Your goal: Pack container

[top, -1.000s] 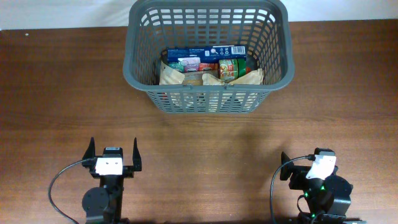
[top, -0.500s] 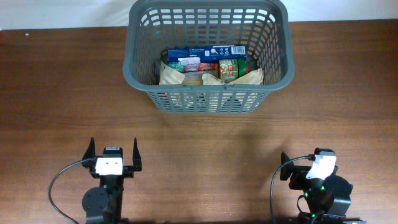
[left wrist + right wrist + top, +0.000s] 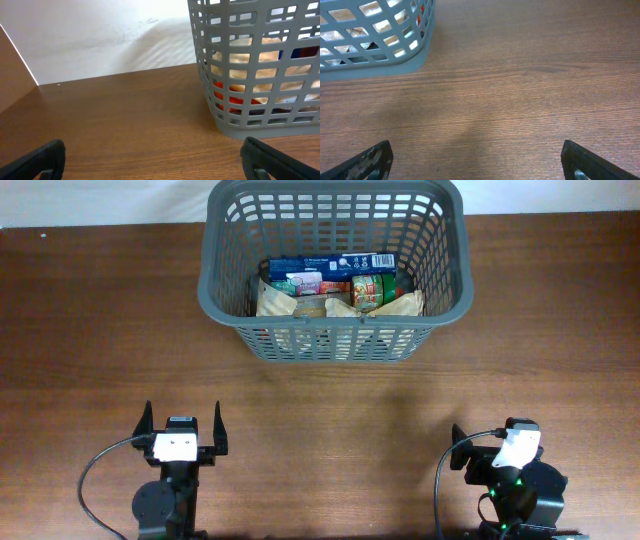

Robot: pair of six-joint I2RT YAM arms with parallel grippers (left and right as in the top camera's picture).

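Groceries (image 3: 335,285) lie in the container (image 3: 335,340), well ahead of the left end effector (image 3: 182,422) and right end effector (image 3: 476,159). Both are spread and empty, so packing looks finished.

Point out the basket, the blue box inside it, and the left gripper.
basket (image 3: 300,322), overhead view, near rim.
blue box (image 3: 330,265), overhead view, middle of its label face.
left gripper (image 3: 182,411), overhead view, midway between its fingertips.

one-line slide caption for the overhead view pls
Overhead: grey basket of groceries at the far side of the table; left gripper and right gripper open and empty near the front.
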